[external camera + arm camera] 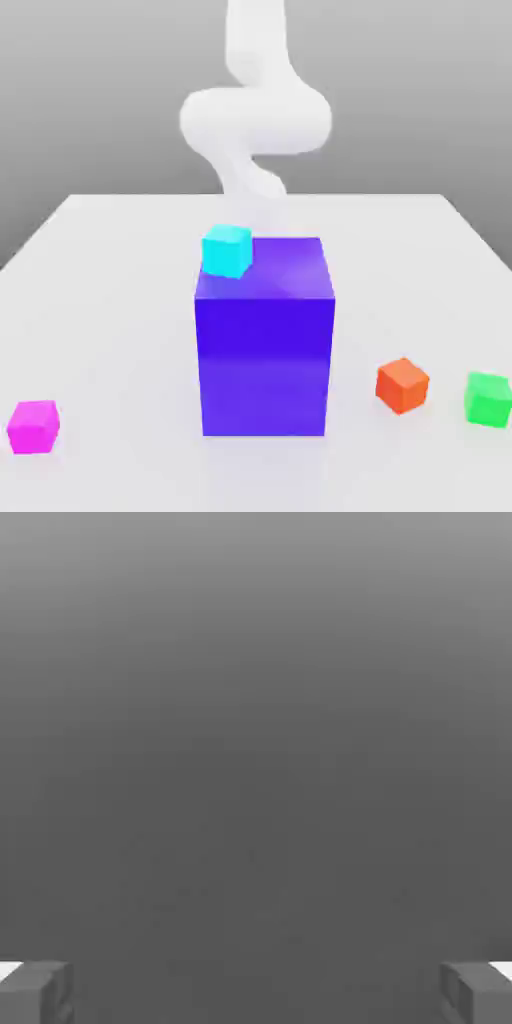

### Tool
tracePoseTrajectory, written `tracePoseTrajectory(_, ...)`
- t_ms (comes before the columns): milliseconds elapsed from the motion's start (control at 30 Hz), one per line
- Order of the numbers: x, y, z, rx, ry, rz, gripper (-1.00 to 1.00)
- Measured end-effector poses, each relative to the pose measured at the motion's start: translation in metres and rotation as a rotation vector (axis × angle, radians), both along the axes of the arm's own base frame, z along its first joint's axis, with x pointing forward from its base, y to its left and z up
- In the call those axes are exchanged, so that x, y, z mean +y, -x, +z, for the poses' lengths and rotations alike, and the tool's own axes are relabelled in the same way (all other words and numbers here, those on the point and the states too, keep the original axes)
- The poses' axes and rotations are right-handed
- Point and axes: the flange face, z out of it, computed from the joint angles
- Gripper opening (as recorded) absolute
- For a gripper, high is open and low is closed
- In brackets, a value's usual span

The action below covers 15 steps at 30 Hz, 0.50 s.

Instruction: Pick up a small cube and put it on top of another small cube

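Exterior view: big blue-purple block (pixel 265 345) upright near the middle of the white table (pixel 120 300), taken here as the landmark. Cyan cube (pixel 227 250) at the block's upper corner toward the exterior view's left, overlapping that top edge; resting on the block or standing behind it, cannot tell. White robot arm (pixel 255 115) blurred, rising behind the block, past the table's far edge. Small magenta-pink cube (pixel 33 426) well apart from the block toward the exterior view's left, down near the front, close to the picture's left border, touching nothing. Orange cube (pixel 402 385) near the block's lower right side, a gap of bare table between. Green cube (pixel 489 398) just beyond the orange cube, farther from the block, hard against the picture's right border. Wide bare table between the block and the magenta-pink cube; narrower room on the orange side.

Hand view: gripper (pixel 256 992) with jaws set wide apart, one grey fingertip (pixel 35 992) in each corner, nothing between them. Plain grey surface beyond, with no edges to read.
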Motion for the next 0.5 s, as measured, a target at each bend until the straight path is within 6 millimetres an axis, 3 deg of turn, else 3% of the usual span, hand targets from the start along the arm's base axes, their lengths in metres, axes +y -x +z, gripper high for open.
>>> tracePoseTrajectory(100,-0.031,-0.035,-0.048,0.08,-0.05,-0.149,0.0)
tracePoseTrajectory(233,-0.077,-0.067,-0.116,0.175,-0.118,-0.342,0.0)
tracePoseTrajectory(367,-0.126,-0.083,-0.188,0.263,-0.192,-0.534,0.0)
tracePoseTrajectory(500,-0.174,-0.083,-0.263,0.346,-0.272,-0.727,0.0)
